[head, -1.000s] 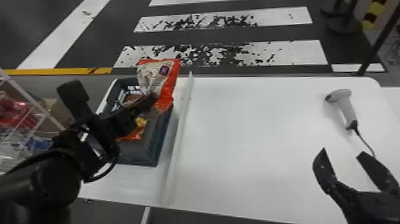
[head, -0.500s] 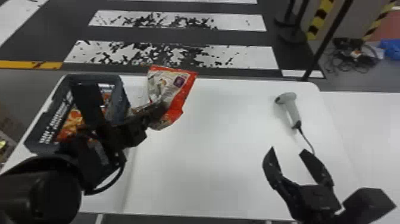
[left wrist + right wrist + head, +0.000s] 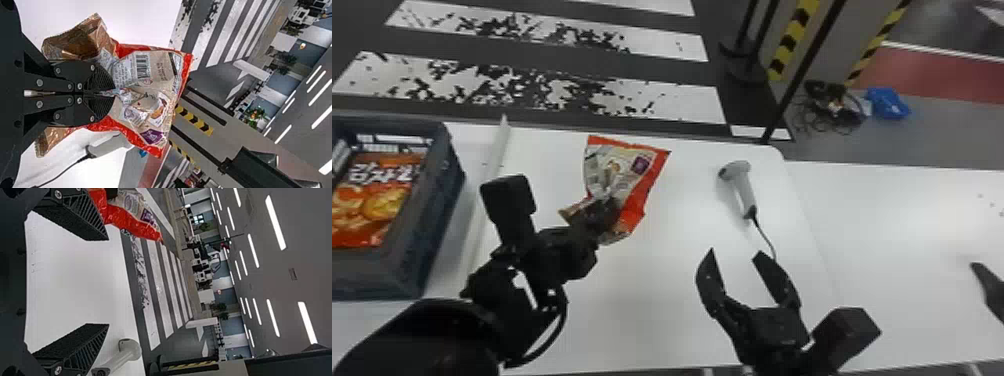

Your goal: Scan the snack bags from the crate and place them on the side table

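Over the white table, my left gripper (image 3: 604, 212) holds a red and silver snack bag (image 3: 644, 192), its printed back showing. In the left wrist view the left gripper (image 3: 113, 93) is shut on the crumpled middle of the bag (image 3: 156, 74), whose barcode faces the camera. Open and holding nothing, my right gripper (image 3: 734, 257) is right of the bag, nearer the table's front; the right wrist view shows the right gripper (image 3: 107, 282) with its fingers wide apart. The grey scanner (image 3: 743, 187) lies on the table beyond it. Orange snack bags (image 3: 374, 200) lie in the crate.
The dark crate (image 3: 439, 200) stands at the left, beside a raised white strip (image 3: 494, 165) on the table. The scanner's cable (image 3: 764, 237) trails toward the right gripper. A second white surface (image 3: 907, 225) adjoins on the right, with a dark pointed object (image 3: 989, 287) at its edge.
The left gripper has carried the bag rightward out from over the crate to above the open table. The head view has swung to the right. The right gripper remains open.
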